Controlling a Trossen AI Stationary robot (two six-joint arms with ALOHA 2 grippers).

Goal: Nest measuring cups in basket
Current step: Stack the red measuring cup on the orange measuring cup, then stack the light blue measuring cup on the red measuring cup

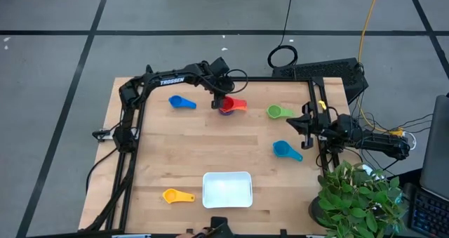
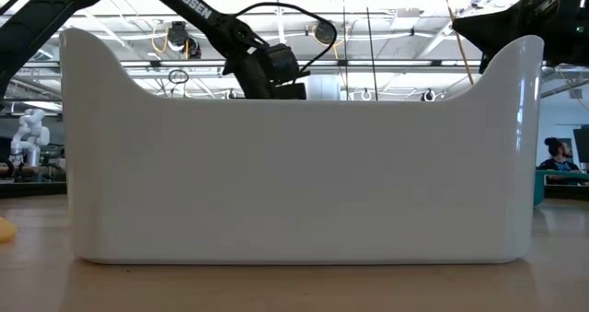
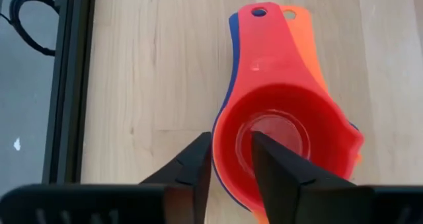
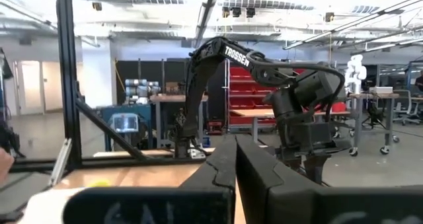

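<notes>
Reaching over the far part of the bench (image 1: pixel 175 147), the left gripper (image 1: pixel 225 102) has its jaws opening above the red cup (image 3: pixel 277 141), holding nothing. That cup sits nested on an orange cup (image 3: pixel 305 42) and a dark blue cup (image 3: pixel 231 49), of which only slivers show beneath it. The stack lies a short way in from the far bench edge, with bare wood around it. The basket (image 1: pixel 226 189) sits near the front edge, well apart from the stack, with open wood between them. A light blue cup (image 1: pixel 182 102) lies just left of the stack, the green cup (image 1: pixel 278 111) to its right, a second light blue cup (image 1: pixel 286 149) nearer the right arm, and the yellow cup (image 1: pixel 176 195) just left of the basket. The right gripper (image 1: pixel 300 123) hangs by the right edge, its jaws clenched together on nothing. In the low view the basket's white wall fills the picture and hides every cup but a yellow sliver at the left and part of a light blue one at the right. A potted plant (image 1: pixel 361 199) crowds the front right corner.
</notes>
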